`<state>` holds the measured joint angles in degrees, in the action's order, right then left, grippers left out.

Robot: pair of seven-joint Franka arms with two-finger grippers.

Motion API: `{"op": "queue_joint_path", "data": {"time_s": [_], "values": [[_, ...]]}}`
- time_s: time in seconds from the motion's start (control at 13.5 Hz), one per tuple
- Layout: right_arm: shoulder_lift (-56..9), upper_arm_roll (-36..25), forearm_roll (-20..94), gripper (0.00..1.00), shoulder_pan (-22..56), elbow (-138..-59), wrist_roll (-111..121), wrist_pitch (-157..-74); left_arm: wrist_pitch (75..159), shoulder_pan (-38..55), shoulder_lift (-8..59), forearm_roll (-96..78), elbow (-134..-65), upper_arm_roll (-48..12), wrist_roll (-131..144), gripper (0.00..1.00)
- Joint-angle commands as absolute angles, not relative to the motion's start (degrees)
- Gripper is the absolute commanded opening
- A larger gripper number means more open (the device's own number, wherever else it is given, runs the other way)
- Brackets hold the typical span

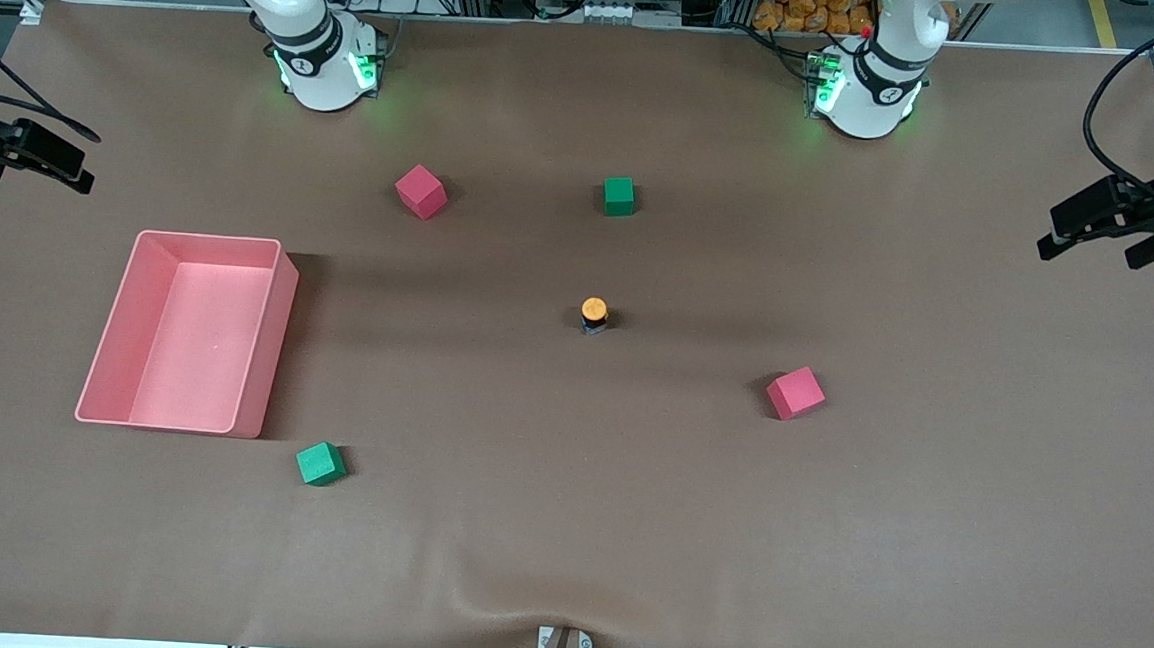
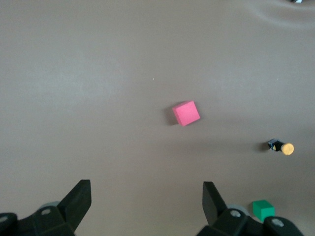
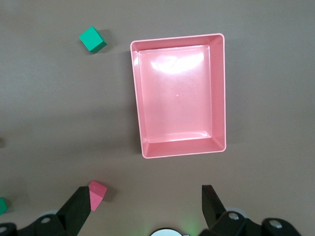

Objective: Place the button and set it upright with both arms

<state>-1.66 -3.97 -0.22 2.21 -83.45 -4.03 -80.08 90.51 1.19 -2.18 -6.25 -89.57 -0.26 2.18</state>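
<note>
— Where was the button, and how did it stand?

— The button (image 1: 594, 315) stood upright on the brown table (image 1: 565, 524) near its middle, orange cap up on its dark body; nothing touched it; it was nearer the front camera than the green cube (image 1: 619, 195) beside the bases, and farther from that camera than the red cube (image 1: 795, 392) toward my left arm's end.

— And your grippers?

— My left gripper (image 1: 1109, 224) hung over the table's edge at the left arm's end, well apart from the button; in the left wrist view its fingers (image 2: 78, 200) were spread wide with nothing between them; my right gripper (image 1: 31, 158) hung over the edge at the right arm's end, and in the right wrist view its fingers (image 3: 81, 205) were likewise parted and held nothing; my left arm was moving, my right arm waited.

— What else lay on the table?

— A pink tray (image 1: 280, 346) lay toward the right arm's end; a second green cube (image 1: 320, 464) sat just beside the tray's corner, nearer the front camera; a second red cube (image 1: 420, 191) lay near the right arm's base.
</note>
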Motion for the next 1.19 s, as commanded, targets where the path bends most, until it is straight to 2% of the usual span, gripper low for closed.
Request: {"op": "queue_joint_path", "data": {"time_s": [0.0, 0.45, 1.11], "values": [[-1.3, -4.0, -0.4, 1.00, 2.1, -82.6, -4.7, -79.2, 90.8, 0.4, -5.8, -6.6, -93.3, -0.3, 0.8, 1.00], [-1.1, -4.4, -0.4, 1.00, 1.4, -82.7, -4.7, -78.4, 94.3, 0.3, -5.0, -0.3, -92.6, -0.7, -1.6, 1.00], [-0.1, -4.4, -0.2, 1.00, -0.3, -82.7, -4.9, -77.1, 93.1, 0.3, -4.9, -1.0, -92.9, -0.8, 1.0, 1.00]]}}
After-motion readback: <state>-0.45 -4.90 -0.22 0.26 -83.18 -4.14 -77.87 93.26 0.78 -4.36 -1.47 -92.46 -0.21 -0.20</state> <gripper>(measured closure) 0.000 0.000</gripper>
